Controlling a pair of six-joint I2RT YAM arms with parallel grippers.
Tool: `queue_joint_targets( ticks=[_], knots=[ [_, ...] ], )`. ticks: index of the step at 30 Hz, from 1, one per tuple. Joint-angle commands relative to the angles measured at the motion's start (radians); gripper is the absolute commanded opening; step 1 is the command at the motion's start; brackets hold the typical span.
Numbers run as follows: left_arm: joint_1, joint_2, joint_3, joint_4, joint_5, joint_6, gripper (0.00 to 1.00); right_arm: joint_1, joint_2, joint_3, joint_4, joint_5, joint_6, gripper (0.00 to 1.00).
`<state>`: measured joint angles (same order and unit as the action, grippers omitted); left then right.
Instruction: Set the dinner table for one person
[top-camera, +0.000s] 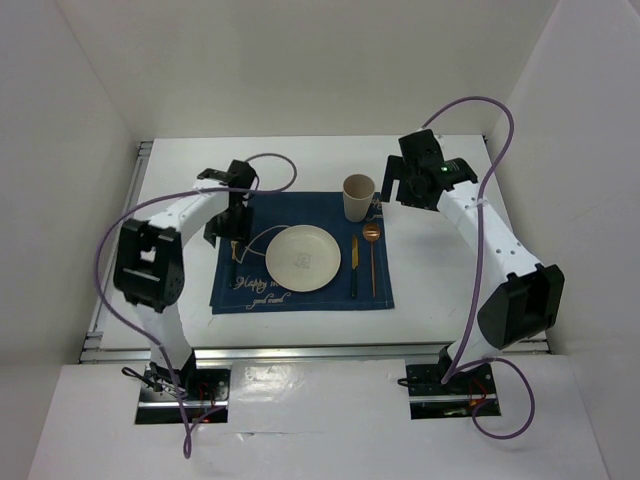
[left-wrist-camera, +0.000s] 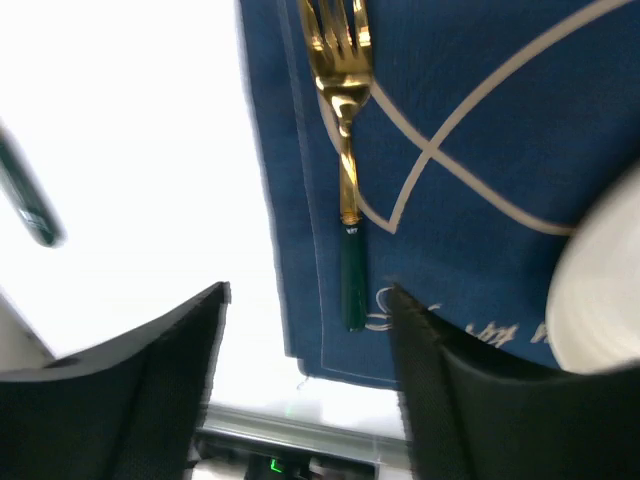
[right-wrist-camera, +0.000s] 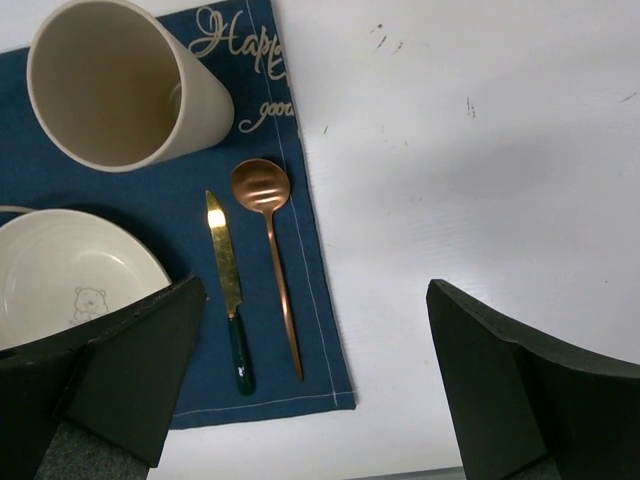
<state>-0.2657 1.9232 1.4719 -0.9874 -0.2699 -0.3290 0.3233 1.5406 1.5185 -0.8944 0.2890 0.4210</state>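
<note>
The white dinner table carries a navy placemat. On the mat lie a cream plate, a cream cup, a gold knife, a copper spoon and a gold fork. My left gripper hovers open and empty over the mat's left edge; in the left wrist view the fork lies flat on the mat, ahead of the gripper. My right gripper is open and empty beside the cup. In the right wrist view it is over the mat's right edge, near the spoon and knife.
White walls enclose the table on three sides. Aluminium rails run along the near edge and the left edge. Purple cables loop above both arms. The right wrist view shows bare tabletop right of the mat.
</note>
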Motion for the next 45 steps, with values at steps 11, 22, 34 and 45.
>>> queue_joint_targets(
  ticks=[11,22,34,45],
  knots=[
    [0.256,-0.161,-0.134,0.145,-0.175,0.458,0.94,0.01,0.065,0.015,0.057,-0.092,-0.041,1.0],
    [0.485,-0.093,-0.104,0.187,0.047,0.481,0.91,0.01,0.07,0.042,0.055,-0.157,0.005,1.0],
    [0.589,0.0,-0.145,0.239,0.202,0.535,0.78,0.01,-0.002,0.012,-0.037,-0.06,0.035,1.0],
    [0.618,0.14,-0.055,0.201,0.204,0.482,0.36,0.01,-0.022,0.054,-0.066,-0.05,0.044,1.0]
  ],
)
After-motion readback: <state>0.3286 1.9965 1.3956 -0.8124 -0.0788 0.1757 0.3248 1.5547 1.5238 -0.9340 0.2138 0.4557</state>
